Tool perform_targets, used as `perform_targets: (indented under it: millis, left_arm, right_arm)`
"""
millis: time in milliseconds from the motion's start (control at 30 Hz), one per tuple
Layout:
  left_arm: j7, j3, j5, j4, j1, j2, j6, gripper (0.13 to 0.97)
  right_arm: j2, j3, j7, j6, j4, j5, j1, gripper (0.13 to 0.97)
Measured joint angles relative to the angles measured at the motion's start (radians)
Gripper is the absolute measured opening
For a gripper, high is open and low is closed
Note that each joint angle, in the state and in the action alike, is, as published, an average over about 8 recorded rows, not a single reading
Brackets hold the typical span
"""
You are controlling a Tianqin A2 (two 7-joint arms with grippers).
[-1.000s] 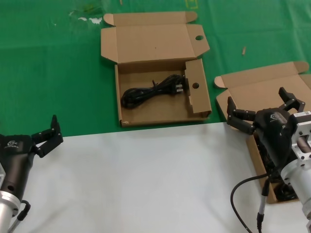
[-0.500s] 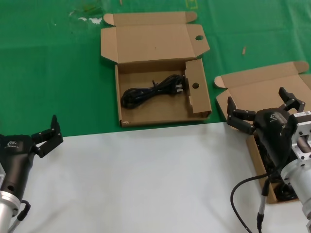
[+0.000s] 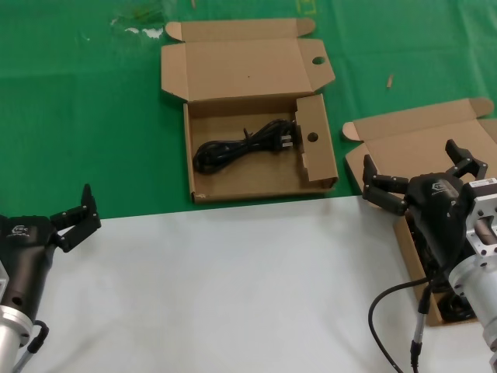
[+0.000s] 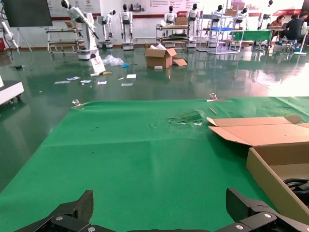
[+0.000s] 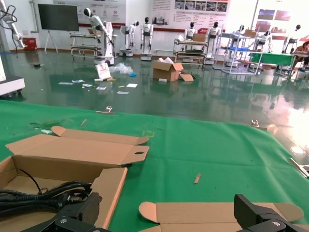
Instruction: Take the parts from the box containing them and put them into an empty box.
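**Both pincers spread, nothing grasped; one cable lies in the punched-hole box**

Right gripper (image 3: 419, 172) sits at the right edge of the head frame, fingers spread wide and holding nothing. It hangs over the plain-lidded box (image 3: 419, 140), which my right arm largely hides; I cannot tell what that box holds beyond dark shapes at its lower edge.

My left gripper (image 3: 74, 211) rests at the lower left of the head frame, over the white table surface (image 3: 233, 287) close to its border with the green mat (image 3: 78, 116). Its fingers are likewise spread apart and empty. In the left wrist view its two fingertips (image 4: 72, 212) show at the frame bottom, well apart from each other.

Box with punched holes (image 3: 248, 155) lies at upper centre of the head frame on the green mat, lid flipped back. One hole is in a lid flap at upper right, another in the side panel folded inward along the right wall.

One black power cable (image 3: 241, 148) lies coiled inside that box, on its floor, plug end just beside the folded side panel. The right wrist view shows the same cable (image 5: 38, 193) at lower left.
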Motion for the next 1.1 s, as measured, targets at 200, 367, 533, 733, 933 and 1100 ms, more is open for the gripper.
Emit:
perform_targets:
  millis: [200, 367, 533, 733, 933, 1100]
  left_arm:
    - [0.000, 0.000, 0.000, 0.000, 0.000, 0.000, 0.000, 0.966]
    - [0.000, 0.000, 0.000, 0.000, 0.000, 0.000, 0.000, 0.966]
    - [0.000, 0.000, 0.000, 0.000, 0.000, 0.000, 0.000, 0.966]
    - [0.000, 0.000, 0.000, 0.000, 0.000, 0.000, 0.000, 0.966]
    - [0.000, 0.000, 0.000, 0.000, 0.000, 0.000, 0.000, 0.966]
    - [0.000, 0.000, 0.000, 0.000, 0.000, 0.000, 0.000, 0.966]
  right_arm:
    - [0.000, 0.000, 0.000, 0.000, 0.000, 0.000, 0.000, 0.966]
    - [0.000, 0.000, 0.000, 0.000, 0.000, 0.000, 0.000, 0.966]
    - [0.000, 0.000, 0.000, 0.000, 0.000, 0.000, 0.000, 0.966]
    - [0.000, 0.000, 0.000, 0.000, 0.000, 0.000, 0.000, 0.966]
    - [0.000, 0.000, 0.000, 0.000, 0.000, 0.000, 0.000, 0.966]
    - [0.000, 0.000, 0.000, 0.000, 0.000, 0.000, 0.000, 0.966]
